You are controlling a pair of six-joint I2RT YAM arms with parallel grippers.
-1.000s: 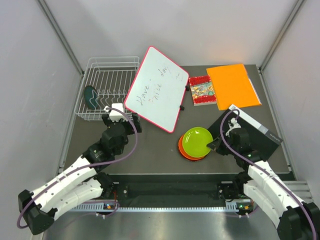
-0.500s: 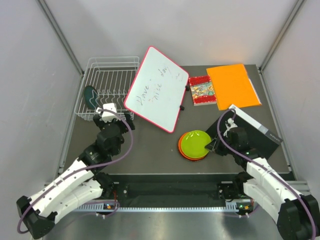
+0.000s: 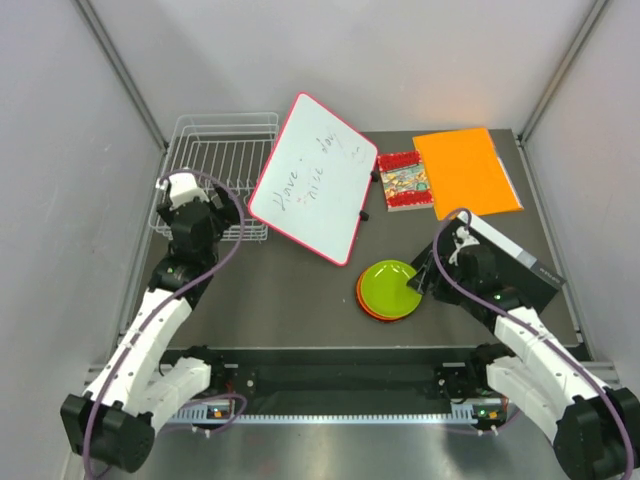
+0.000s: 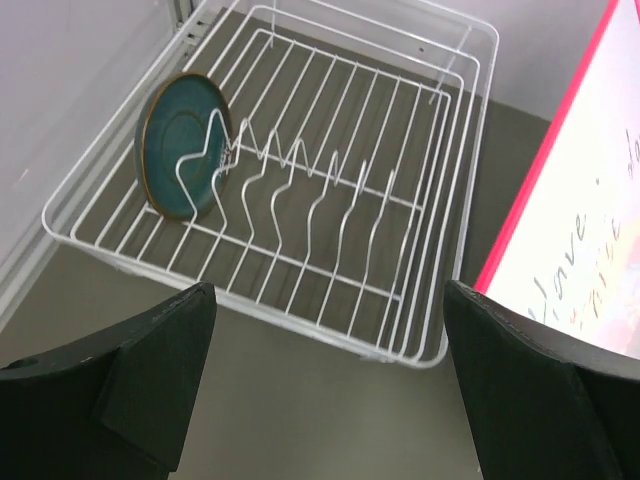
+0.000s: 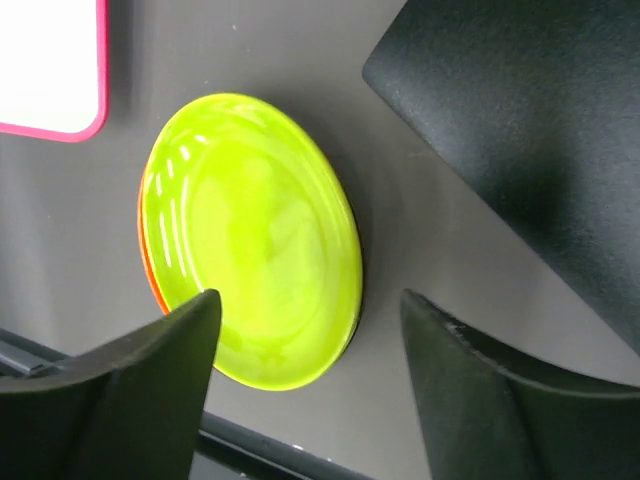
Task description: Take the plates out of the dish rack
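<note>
The white wire dish rack holds a dark teal plate standing on edge between the wires at its left end. My left gripper hangs open just short of the rack's near rim, with nothing between its fingers. From above, the left gripper covers that plate at the rack. A lime green plate lies flat on an orange plate on the table. My right gripper is open, its fingers either side of the green plate's near edge and clear of it. From above, the right gripper sits at the right rim of the green plate.
A pink-framed whiteboard lies tilted beside the rack. A small red book and an orange folder lie at the back right. A flat black board sits under my right arm. Grey walls close in on both sides.
My right gripper has opened, letting the green plate go. My left arm has swung left to the rack's left end, near the teal plate.
</note>
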